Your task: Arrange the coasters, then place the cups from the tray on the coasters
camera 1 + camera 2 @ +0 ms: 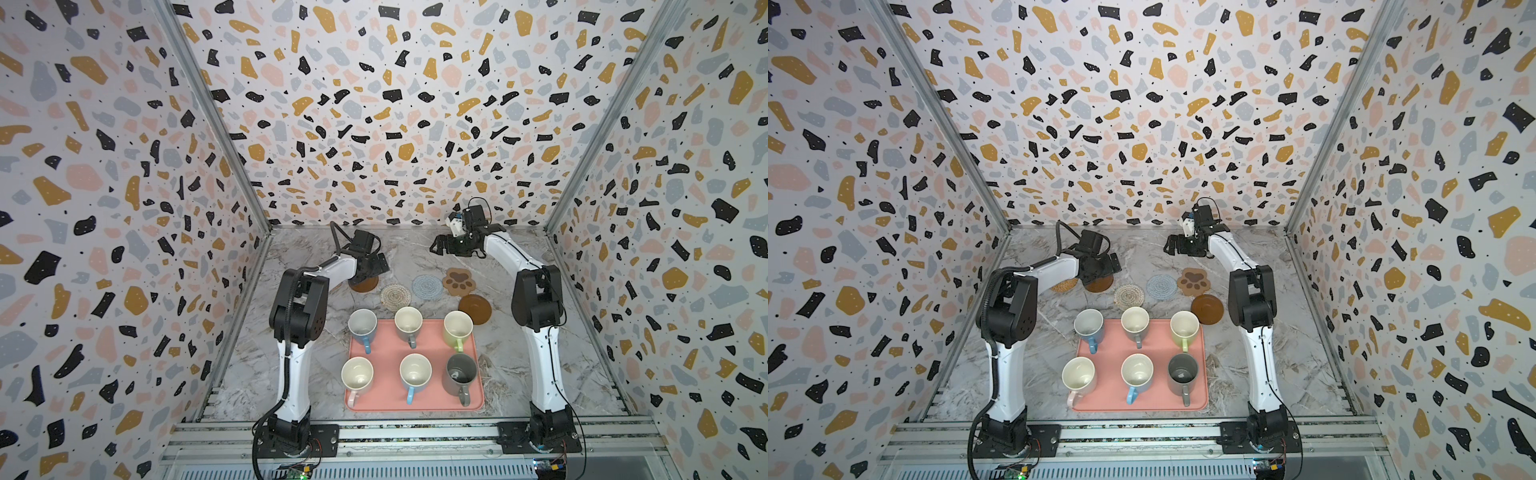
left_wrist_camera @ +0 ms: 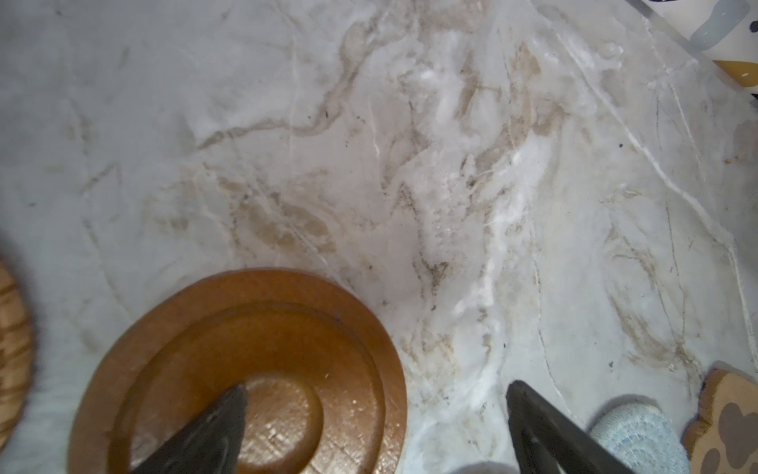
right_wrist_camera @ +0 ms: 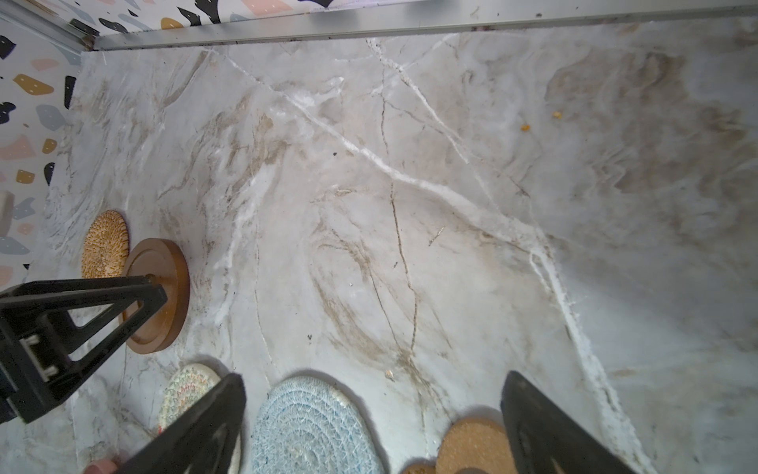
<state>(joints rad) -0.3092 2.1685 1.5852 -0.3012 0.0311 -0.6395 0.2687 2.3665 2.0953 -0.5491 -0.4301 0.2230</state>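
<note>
Six cups stand on the pink tray (image 1: 388,353) in both top views, among them a blue one (image 1: 362,326), a green one (image 1: 458,328) and a dark grey one (image 1: 461,374). Behind the tray lie the coasters: an orange-tan round (image 1: 1064,284), a brown disc (image 1: 365,284), a beige round (image 1: 395,296), a light-blue round (image 1: 427,286), a paw (image 1: 459,281) and another brown disc (image 1: 475,308). My left gripper (image 2: 377,388) hangs open and empty, one finger over the brown disc (image 2: 246,361), the other over bare marble. My right gripper (image 3: 373,377) is open and empty above the light-blue round (image 3: 311,427) and paw (image 3: 471,447).
Patterned walls enclose the marble table on three sides, with a metal rail (image 3: 410,28) along the back edge. Bare marble stretches behind the coasters. The left gripper's fingers (image 3: 82,312) show in the right wrist view beside the brown disc (image 3: 164,287).
</note>
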